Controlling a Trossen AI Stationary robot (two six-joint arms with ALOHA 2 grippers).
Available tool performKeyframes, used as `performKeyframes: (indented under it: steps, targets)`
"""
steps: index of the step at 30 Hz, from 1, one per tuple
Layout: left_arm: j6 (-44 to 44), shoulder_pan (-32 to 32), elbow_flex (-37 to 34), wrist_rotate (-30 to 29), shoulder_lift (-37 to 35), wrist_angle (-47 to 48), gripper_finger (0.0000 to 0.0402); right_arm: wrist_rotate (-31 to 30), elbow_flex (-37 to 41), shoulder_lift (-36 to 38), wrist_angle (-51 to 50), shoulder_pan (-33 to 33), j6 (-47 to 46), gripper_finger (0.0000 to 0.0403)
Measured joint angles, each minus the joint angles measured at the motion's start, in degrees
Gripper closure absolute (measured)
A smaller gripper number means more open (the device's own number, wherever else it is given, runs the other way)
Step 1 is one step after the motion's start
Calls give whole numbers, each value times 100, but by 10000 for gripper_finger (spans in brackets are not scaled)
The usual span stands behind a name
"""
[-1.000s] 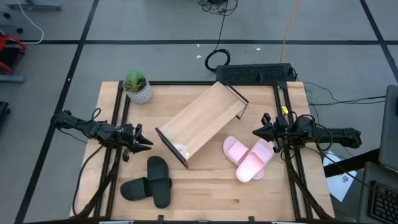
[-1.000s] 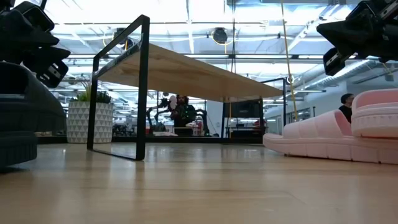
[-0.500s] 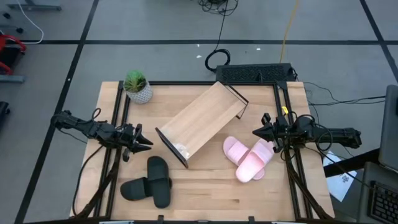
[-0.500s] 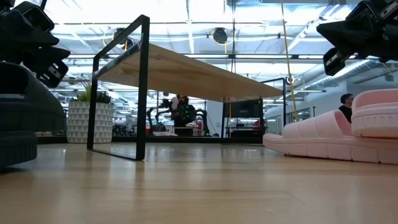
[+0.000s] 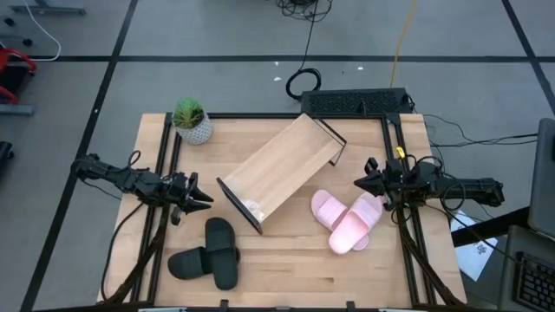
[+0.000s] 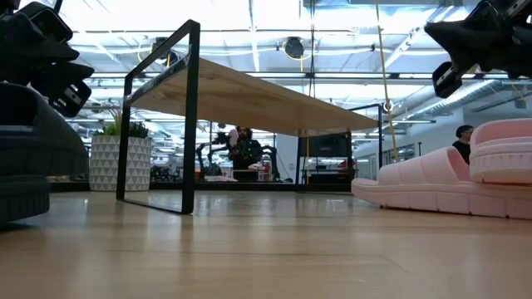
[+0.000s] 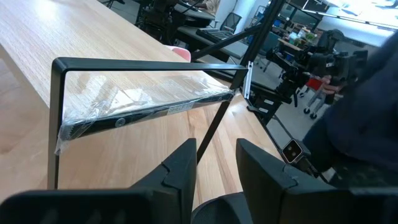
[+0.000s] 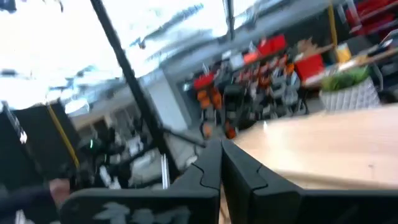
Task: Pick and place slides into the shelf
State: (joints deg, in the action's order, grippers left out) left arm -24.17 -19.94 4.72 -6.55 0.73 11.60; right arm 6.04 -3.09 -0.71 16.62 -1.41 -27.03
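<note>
The shelf point(image 5: 282, 169) lies slantwise across the middle of the table, standing on its dark end frames point(image 6: 158, 116). The black pair of slides point(image 5: 210, 256) lies crossed near the front left. The pink pair of slides point(image 5: 347, 221) lies overlapping at the right, one resting partly on the other point(image 6: 449, 183). My left gripper point(image 5: 206, 200) hovers open at the left, pointing at the shelf's near end point(image 7: 143, 87), with nothing between its fingers point(image 7: 180, 171). My right gripper point(image 5: 359, 183) hovers shut at the right, just beyond the pink pair, holding nothing point(image 8: 221, 165).
A potted plant point(image 5: 192, 121) stands at the far left corner. A black cable box point(image 5: 355, 102) lies along the far edge. Bare tabletop shows in front of the shelf, between the two pairs point(image 5: 286, 251). People show in the room beyond point(image 6: 243, 149).
My right gripper has tipped its fingers up a little and rolled slightly, staying in place and shut. The slides and the shelf have not moved.
</note>
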Motion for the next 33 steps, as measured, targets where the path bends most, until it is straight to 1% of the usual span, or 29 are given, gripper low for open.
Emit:
performKeyframes:
  steps: [2, 7, 12, 16, 18, 21, 27, 30, 33]
  targets:
    - [165, 0, 0, 0, 0, 0, 289, -269, 0, 0, 324, 0, -123, 403]
    - [832, 0, -1, -160, 0, -15, 289, -1189, 0, 1, 1347, 0, -520, 403]
    - [889, -2, -1, -433, 0, -28, 289, -1876, 0, 2, 2019, 0, -651, 403]
    - [845, -2, -15, -618, 2, -175, 289, -2282, 0, 0, 2346, 0, -642, 403]
    - [627, -2, -17, -693, 2, -493, 289, -2473, 0, 0, 2527, 0, -641, 403]
    - [604, 0, -17, -874, 2, -1146, 289, -2722, 0, 1, 2760, 0, -638, 403]
    - [364, 0, -12, -907, 2, -2414, 289, -3695, 4, 2, 3038, -2, -636, 403]
    - [93, 0, -11, -903, 2, -2808, 289, -4059, 4, 2, 3150, 0, -652, 403]
    - [-148, 0, -8, -907, 2, -3020, 289, -4220, 4, 2, 3230, -2, -697, 403]
